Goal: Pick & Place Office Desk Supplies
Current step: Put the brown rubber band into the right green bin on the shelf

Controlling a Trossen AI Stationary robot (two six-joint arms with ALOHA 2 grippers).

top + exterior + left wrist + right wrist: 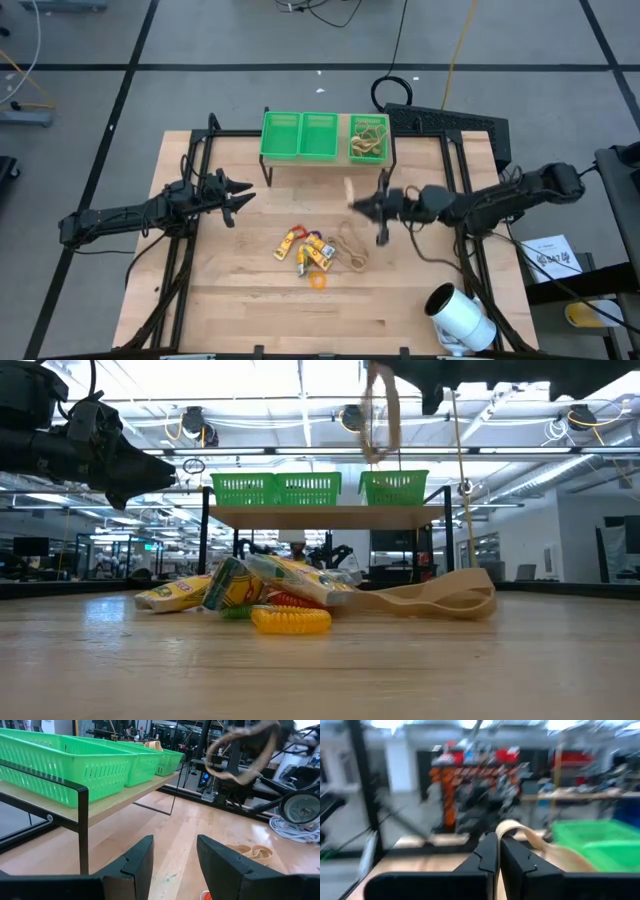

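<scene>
A pile of office desk supplies (308,252) lies mid-table: yellow oblong packets, a yellow coil ring (290,620) and small rings. Beside it, loose tan rubber bands (350,243) rest flat on the wood. My right gripper (354,205) hovers above the table in front of the shelf. It is shut on one tan rubber band (382,420), which is high above the pile. My left gripper (243,197) waits over the table's left half. It is open (174,857) with nothing between its fingers. My right gripper pinches the tan rubber band between its two shut fingertips, at one spot on the loop (507,826). The fingers come roughly level from the table's right side. The rest of the loop (235,757) dangles slack below the gripper, clear of the table and the pile.
Three green baskets (300,135) stand in a row on a raised shelf at the far edge; the right one (368,142) holds rubber bands. Thin black shelf legs (84,827) stand in front. A large white cylinder (460,316) lies at the near right corner.
</scene>
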